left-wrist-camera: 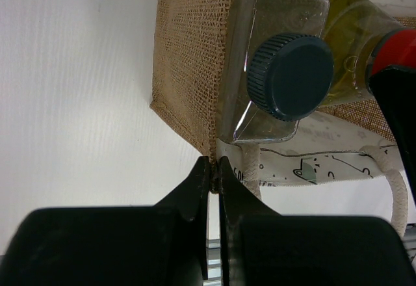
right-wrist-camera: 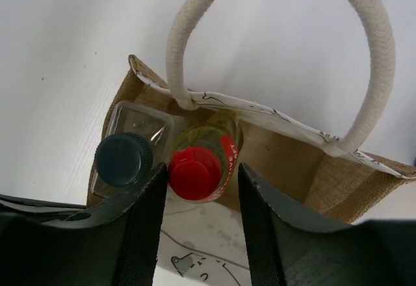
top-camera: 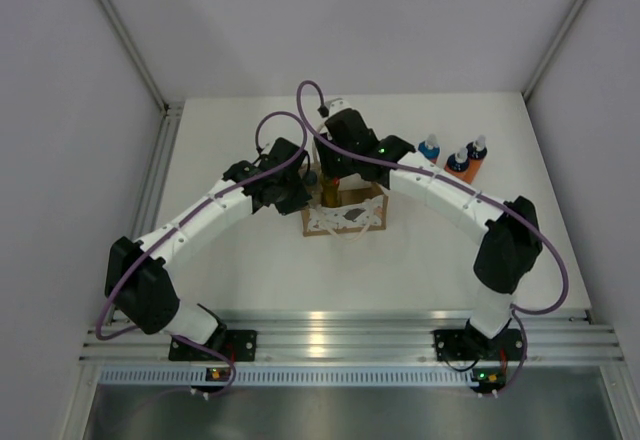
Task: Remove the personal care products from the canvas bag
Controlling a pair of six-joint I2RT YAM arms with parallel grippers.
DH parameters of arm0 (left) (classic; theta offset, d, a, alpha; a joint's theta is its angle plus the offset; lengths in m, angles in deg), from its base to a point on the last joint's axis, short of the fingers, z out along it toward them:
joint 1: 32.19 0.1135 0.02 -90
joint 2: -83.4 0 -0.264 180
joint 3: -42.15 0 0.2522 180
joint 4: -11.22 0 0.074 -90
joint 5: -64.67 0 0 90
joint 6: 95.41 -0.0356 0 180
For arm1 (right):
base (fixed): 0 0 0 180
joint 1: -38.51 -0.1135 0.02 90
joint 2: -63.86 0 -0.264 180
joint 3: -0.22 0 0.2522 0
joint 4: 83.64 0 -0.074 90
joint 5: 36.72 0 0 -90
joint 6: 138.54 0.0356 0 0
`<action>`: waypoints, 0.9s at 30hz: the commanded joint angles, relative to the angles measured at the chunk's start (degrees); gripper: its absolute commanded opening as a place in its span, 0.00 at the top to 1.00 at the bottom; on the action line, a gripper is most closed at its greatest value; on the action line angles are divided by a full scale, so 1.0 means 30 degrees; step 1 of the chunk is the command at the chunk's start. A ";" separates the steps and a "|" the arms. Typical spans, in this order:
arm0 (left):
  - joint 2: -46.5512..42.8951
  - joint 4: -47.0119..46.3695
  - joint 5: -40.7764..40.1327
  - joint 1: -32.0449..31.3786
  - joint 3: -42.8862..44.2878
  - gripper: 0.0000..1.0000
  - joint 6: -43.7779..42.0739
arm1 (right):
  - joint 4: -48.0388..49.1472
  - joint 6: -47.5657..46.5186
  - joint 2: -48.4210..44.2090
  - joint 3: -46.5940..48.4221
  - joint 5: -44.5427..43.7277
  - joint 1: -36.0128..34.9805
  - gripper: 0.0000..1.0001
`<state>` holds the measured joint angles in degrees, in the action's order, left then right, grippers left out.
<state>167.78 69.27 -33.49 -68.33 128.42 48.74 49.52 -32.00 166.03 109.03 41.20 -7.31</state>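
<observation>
The canvas bag (top-camera: 345, 222) stands mid-table, and my left gripper (left-wrist-camera: 214, 168) is shut on its near corner seam. Two personal care products stand upright inside it: a clear bottle with a dark grey cap (left-wrist-camera: 290, 76) and a yellow bottle with a red cap (right-wrist-camera: 195, 171). My right gripper (right-wrist-camera: 203, 172) hangs over the bag (right-wrist-camera: 312, 169), open, with its jaws on either side of the red cap. The left finger (right-wrist-camera: 153, 201) touches the cap and the right finger (right-wrist-camera: 257, 201) stands a little apart from it. Three blue and orange bottles (top-camera: 458, 160) stand on the table to the right of the bag.
A cream rope handle (right-wrist-camera: 377, 52) arches above the bag's far side, and another handle (left-wrist-camera: 398, 185) hangs at the near side. White walls enclose the table (top-camera: 250, 260) at the back and sides. A metal rail (top-camera: 340, 335) runs along the near edge.
</observation>
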 commanded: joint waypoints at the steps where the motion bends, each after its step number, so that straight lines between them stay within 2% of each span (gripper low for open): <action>1: -0.0704 0.0441 0.0377 0.0006 0.0088 1.00 0.0202 | -0.0252 -0.0121 0.0250 0.0926 -0.0311 -0.0429 0.55; 11: -0.0646 0.0441 0.0377 0.0006 0.0146 1.00 0.0114 | -0.0223 -0.0180 0.0484 0.0896 -0.0399 -0.0487 0.62; 20: -0.0675 0.0441 0.0407 0.0006 0.0146 1.00 0.0026 | -0.0223 -0.0238 0.0689 0.0896 -0.0340 -0.0546 0.81; 23: -0.0646 0.0470 0.0406 0.0064 0.0146 1.00 0.0026 | -0.0281 -0.0238 0.0427 0.1013 -0.0252 -0.0517 0.92; 27: -0.0675 0.0470 0.0407 0.0064 0.0176 1.00 -0.0033 | -0.0281 -0.0443 -0.0274 0.1335 -0.0603 -0.0575 0.99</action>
<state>167.78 69.27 -33.40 -68.24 128.42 48.67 48.62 -32.66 166.82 109.58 40.55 -7.51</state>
